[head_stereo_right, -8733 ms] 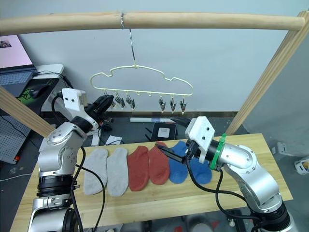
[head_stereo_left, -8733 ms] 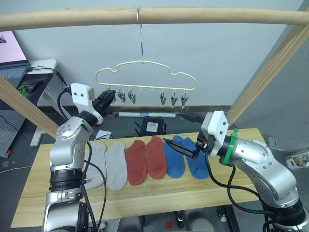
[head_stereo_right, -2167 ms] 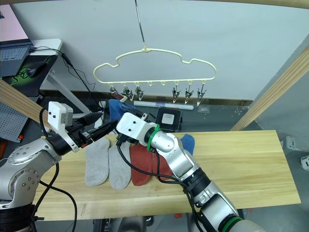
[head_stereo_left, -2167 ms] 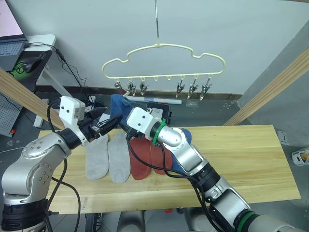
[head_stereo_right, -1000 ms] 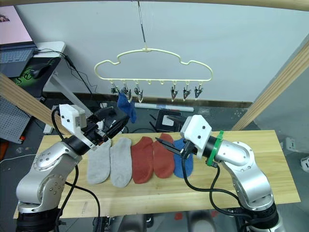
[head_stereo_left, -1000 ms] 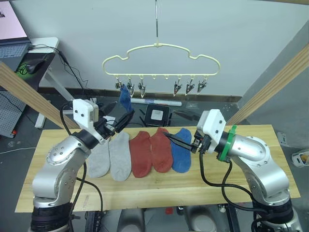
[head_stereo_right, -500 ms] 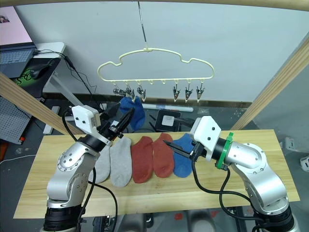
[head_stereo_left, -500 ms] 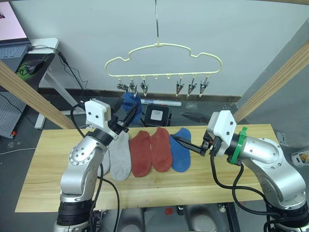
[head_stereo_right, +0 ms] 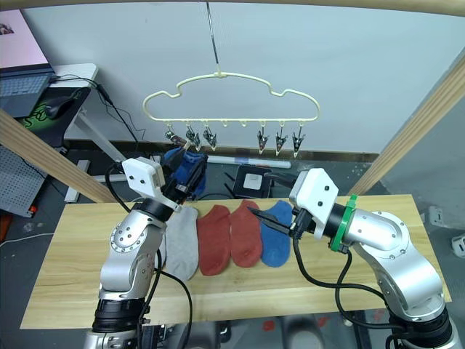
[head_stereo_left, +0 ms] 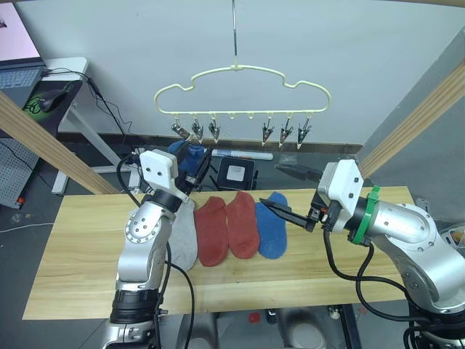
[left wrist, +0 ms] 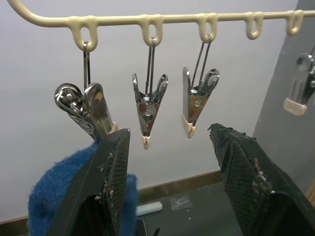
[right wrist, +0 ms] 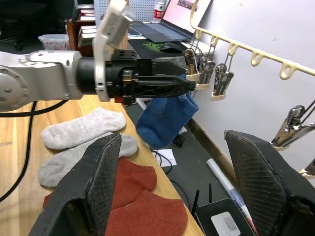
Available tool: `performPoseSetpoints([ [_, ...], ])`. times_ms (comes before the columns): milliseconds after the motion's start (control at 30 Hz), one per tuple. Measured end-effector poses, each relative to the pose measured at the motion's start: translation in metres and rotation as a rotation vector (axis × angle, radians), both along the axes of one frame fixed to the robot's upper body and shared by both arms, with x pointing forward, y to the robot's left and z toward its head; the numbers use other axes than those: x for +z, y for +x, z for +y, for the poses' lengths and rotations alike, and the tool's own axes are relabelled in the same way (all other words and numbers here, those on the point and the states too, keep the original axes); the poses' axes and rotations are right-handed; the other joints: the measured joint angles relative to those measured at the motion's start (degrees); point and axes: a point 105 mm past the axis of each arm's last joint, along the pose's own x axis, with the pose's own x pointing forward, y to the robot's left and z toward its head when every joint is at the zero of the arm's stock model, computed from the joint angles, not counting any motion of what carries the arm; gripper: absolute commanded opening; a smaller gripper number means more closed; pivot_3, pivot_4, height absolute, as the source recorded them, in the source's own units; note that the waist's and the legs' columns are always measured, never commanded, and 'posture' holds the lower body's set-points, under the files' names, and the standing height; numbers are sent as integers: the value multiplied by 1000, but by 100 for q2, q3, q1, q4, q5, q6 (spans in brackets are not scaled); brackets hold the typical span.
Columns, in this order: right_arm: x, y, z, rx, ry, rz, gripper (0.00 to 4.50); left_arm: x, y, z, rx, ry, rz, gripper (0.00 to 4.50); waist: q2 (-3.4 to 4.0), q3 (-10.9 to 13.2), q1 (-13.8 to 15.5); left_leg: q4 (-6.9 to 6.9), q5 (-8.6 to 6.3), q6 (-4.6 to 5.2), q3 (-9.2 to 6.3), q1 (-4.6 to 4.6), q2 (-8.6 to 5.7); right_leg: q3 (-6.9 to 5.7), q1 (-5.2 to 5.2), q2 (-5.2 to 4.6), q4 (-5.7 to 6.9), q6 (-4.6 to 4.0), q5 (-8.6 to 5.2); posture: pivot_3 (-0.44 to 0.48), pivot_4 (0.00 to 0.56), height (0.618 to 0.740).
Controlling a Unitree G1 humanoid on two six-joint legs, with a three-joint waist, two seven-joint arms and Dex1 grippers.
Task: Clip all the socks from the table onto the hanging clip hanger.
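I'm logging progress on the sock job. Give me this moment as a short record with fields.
hung sock: one blue sock hanging at the leftmost clip of the clip hanger
socks on table: two grey, two rust red, one blue
table: pale wood
left gripper: open, just under the clips
right gripper: open, above the blue sock on the table

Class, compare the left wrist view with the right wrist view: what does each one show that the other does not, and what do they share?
Left wrist view alone: the left gripper seen from behind, its fingers wide apart, looking up at three clips, and the first clip biting the blue sock's top edge.

Right wrist view alone: the two grey socks, the red socks, the wooden table, a laptop, and the right gripper open.

Both: the hung blue sock and the pale-yellow clip hanger with its silver clips.
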Motion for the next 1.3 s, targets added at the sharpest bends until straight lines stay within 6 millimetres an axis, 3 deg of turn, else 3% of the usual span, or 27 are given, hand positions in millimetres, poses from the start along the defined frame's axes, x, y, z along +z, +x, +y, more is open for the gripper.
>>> performPoseSetpoints([
  [367, 14, -2, -3, -5, 58, -67, 3506, 1, 10, 1, 5, -8, -11, 2772, -1, -1, -7, 0, 0, 0, 1, -1, 1, 0, 1, 2, -4, 1, 1, -208, 277, 736],
  [1300, 8, -2, -7, -34, 58, -67, 3506, 12, 21, -2, 36, -40, -64, 2772, -1, -1, -8, 0, 0, 0, 2, -4, 2, 0, 6, 2, -27, 7, 10, -212, 283, 736],
])
